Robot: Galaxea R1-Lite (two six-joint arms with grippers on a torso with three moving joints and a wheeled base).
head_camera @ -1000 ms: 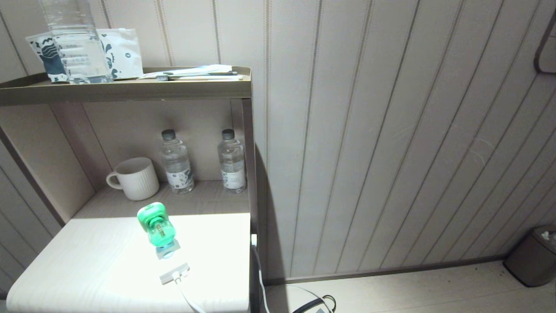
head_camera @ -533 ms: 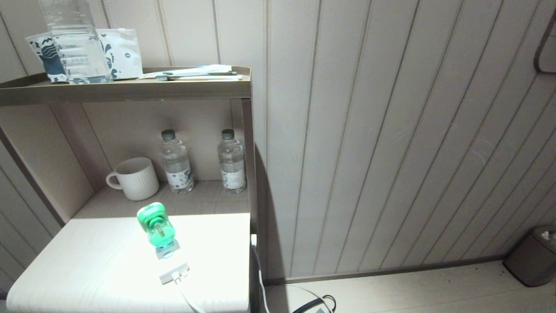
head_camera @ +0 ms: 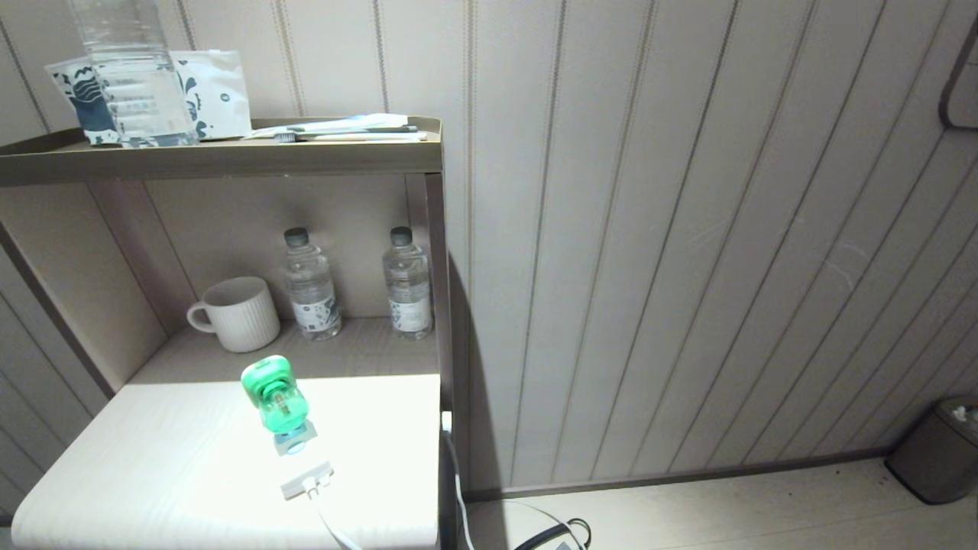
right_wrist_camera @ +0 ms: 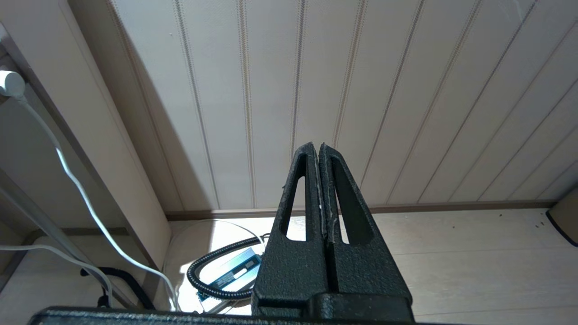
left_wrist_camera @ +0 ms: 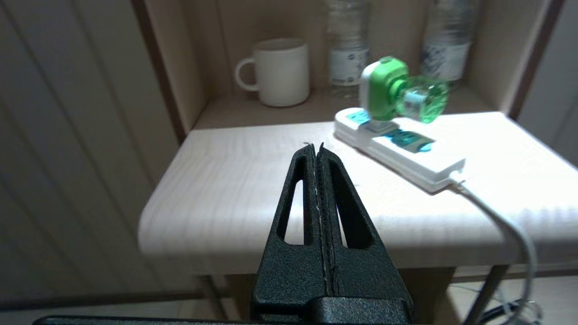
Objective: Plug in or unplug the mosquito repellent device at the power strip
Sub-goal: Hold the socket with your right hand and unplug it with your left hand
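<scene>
Green mosquito repellent device [head_camera: 275, 397]: unlabelled.

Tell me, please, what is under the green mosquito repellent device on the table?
The mosquito repellent device sits on the power strip, which lies on the white table. One pale blue socket panel beside the device is free. The socket directly beneath it and its plug pins are covered, so they cannot be seen.

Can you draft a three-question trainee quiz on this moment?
1. True or false: the mosquito repellent device sits plugged into the power strip.
2. What is the left tool holding? A) the device B) the mug C) nothing
3. How many water bottles stand beside the mug on the lower shelf?

Key: 1 true. 2 C, its fingers are shut and empty, short of the strip. 3 two.
</scene>
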